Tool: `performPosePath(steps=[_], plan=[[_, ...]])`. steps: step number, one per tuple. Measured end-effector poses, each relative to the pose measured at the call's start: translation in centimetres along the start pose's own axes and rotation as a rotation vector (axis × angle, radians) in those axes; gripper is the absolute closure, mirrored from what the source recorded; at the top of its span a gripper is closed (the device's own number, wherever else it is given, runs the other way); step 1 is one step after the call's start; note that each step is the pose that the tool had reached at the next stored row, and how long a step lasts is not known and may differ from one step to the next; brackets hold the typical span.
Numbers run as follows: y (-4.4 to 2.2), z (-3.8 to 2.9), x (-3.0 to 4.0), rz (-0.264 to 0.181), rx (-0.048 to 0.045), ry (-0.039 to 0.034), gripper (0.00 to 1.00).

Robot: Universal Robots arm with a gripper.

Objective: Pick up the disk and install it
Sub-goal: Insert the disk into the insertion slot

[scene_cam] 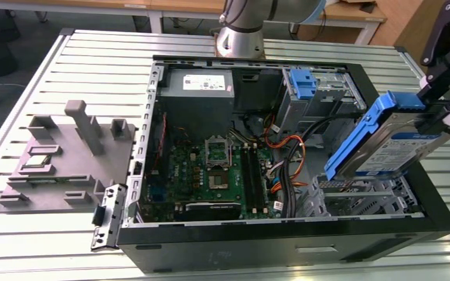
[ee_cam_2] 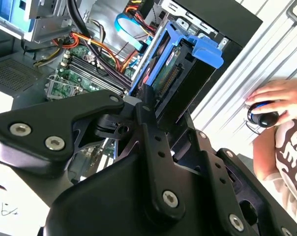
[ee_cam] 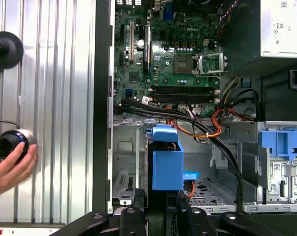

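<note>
I'm watching the gripper (scene_cam: 437,124) clamping the disk (scene_cam: 388,146) by its far end, fingers closed against the drive's two sides. In the exterior view the disk is hanging tilted, its blue rail running up along the edge that faces the exterior view's left, the labelled silver face turned toward the exterior view's right. It is sitting in the air over the exterior view's right part of the open computer case (scene_cam: 287,237), with its lower end just above the bare metal drive bay (scene_cam: 358,196); I cannot tell whether it is touching the bay. In the first wrist view I'm looking straight down the disk (ee_cam: 167,164) from the gripper (ee_cam: 161,212), and the blue end of the rail is pointing into the case, with the motherboard (ee_cam: 178,64) beyond it and orange cables (ee_cam: 207,135) passing just beside it. In the second wrist view the gripper (ee_cam_2: 161,110) is showing its black linkages closed in on the disk (ee_cam_2: 180,69). Inside the case, a power supply (scene_cam: 197,88) is lying near the arm's base (scene_cam: 241,29), and a blue bracket (scene_cam: 303,85) is sitting in the upper drive cage. The case is resting on a slatted metal table (scene_cam: 108,52), with a grey fixture (scene_cam: 68,146) beside it. A person's hand (ee_cam: 13,169) is resting on a black knob (ee_cam: 6,146) on the table.
</note>
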State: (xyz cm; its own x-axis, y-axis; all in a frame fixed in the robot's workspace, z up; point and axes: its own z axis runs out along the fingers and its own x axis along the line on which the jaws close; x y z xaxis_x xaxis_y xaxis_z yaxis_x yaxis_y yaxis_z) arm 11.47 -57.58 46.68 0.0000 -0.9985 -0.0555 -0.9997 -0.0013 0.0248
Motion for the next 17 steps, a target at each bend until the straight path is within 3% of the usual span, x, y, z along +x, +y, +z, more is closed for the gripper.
performPosePath(steps=[17], plan=[[-0.01,0.5,0.04,0.0,0.0001,-0.0001,0.65]])
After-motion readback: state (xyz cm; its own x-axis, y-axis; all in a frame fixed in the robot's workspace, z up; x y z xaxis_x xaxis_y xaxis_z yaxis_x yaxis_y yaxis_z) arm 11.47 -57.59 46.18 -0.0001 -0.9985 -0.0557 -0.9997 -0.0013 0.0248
